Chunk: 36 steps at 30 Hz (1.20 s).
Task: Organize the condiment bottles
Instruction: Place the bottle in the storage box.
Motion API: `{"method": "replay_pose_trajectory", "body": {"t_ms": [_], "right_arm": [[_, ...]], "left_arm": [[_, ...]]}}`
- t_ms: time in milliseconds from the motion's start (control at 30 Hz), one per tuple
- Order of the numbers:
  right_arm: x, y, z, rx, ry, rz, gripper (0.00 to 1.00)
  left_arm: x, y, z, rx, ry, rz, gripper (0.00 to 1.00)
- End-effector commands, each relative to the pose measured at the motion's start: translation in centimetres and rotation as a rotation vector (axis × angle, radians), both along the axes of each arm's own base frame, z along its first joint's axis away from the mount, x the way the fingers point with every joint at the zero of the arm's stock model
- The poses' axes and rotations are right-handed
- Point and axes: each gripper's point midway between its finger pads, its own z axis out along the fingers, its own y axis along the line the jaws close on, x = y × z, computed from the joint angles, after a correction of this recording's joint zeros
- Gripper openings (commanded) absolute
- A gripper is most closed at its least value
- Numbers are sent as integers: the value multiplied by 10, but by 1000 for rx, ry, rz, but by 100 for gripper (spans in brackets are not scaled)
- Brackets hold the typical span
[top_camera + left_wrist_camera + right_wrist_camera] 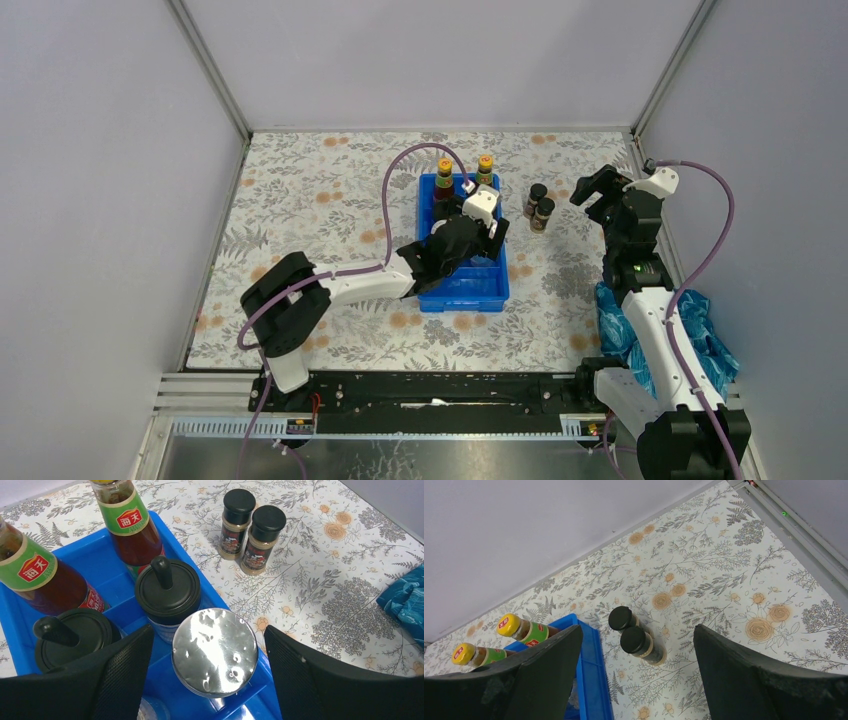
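My left gripper (468, 245) hangs over the blue tray (460, 290). In the left wrist view it (207, 635) is open, its jaws either side of a silver-lidded jar (215, 650) with a gap on both sides. A second silver lid (149, 710) peeks out at the bottom. Two clear bottles with black domed caps (167, 590) (70, 637) and two dark red bottles (130, 525) (35, 575) stand behind it in the tray. Two short black-capped jars (540, 206) (634, 639) stand on the table right of the tray. My right gripper (597, 190) (638, 630) is open and empty, raised to their right.
The tray's right wall (235, 625) lies between the silver-lidded jar and the two short jars (250, 530). A crumpled blue cloth (700, 330) (405, 600) lies at the right edge by the right arm. Grey walls close the table at the back and both sides.
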Motion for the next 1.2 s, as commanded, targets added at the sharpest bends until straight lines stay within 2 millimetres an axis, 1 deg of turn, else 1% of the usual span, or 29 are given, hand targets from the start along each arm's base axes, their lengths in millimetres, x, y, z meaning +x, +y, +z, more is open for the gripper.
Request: {"method": "replay_pose_trajectory", "body": {"t_ms": [0,133,267,367,500,567,667,733,800,867,900,933,1000,1033,1067,1167], "right_arm": [[1,2,12,6,-45,16,89],[1,3,12,6,-44,19,89],[3,5,11,6,-35,29,89],[7,8,8,6,-13,49,89],[14,15,5,7,23,89,89],[21,20,0,10,55,121,91],[36,33,-9,18,125,199,93],[44,43,-21,28,203,259,93],[54,48,-27,31,247,289,93],[62,50,-31,31,277,307,93],[67,51,-28,28,284,313,93],[70,52,-31,27,306,320,93],[76,53,-40,30,356,332,93],[78,54,-40,30,365,336,93],[81,54,-45,31,385,339,93],[87,55,-54,17,421,344,92]], "left_arm": [[5,-2,7,-3,-14,27,86],[4,-1,10,-7,-18,32,87],[1,1,29,-41,-41,40,87],[-4,0,54,-81,-73,42,88],[-16,-4,94,-123,-129,39,90],[-23,-5,113,-133,-149,34,90],[-35,-4,144,-160,-180,32,91],[-42,-1,159,-173,-179,32,91],[-48,4,171,-191,-171,36,91],[-56,10,180,-214,-156,36,91],[-60,14,183,-225,-147,38,91],[-64,18,186,-237,-137,39,91],[-71,24,188,-259,-114,43,91],[-74,27,188,-270,-103,42,91],[-77,30,187,-277,-93,46,91],[-85,37,184,-293,-65,45,91]]}}
